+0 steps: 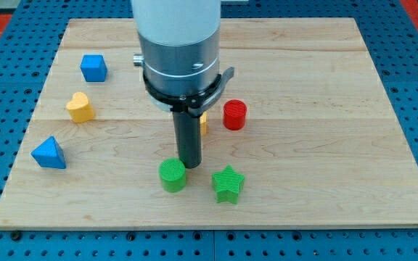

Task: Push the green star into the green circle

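Observation:
The green star [228, 184] lies near the view's bottom, a little right of centre. The green circle [172, 175] stands just to its left, a small gap apart. My tip [189, 164] is down on the board just above and between them, right beside the green circle's upper right edge and up-left of the star.
A red cylinder [234, 115] stands right of the rod. A yellow block [204, 123] is mostly hidden behind the rod. A yellow heart [80, 107], a blue block [93, 68] and a blue triangle [48, 153] lie at the view's left. The wooden board [325, 145] sits on a blue pegboard.

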### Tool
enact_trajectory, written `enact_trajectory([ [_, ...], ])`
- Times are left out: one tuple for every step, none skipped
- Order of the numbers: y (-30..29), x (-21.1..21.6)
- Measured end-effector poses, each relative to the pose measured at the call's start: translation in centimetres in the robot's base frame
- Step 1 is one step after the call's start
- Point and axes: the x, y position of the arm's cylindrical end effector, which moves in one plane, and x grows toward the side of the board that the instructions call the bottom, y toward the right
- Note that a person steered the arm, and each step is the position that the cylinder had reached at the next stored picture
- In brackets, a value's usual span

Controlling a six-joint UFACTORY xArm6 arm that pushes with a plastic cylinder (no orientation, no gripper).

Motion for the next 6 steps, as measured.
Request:
enact_trajectory([
  [-2.5, -3.1],
  [-5.0, 0.3],
  [-3.8, 0.3],
  [-2.9, -1.5],
  [5.8, -2.7],
  [14.7, 1.5],
])
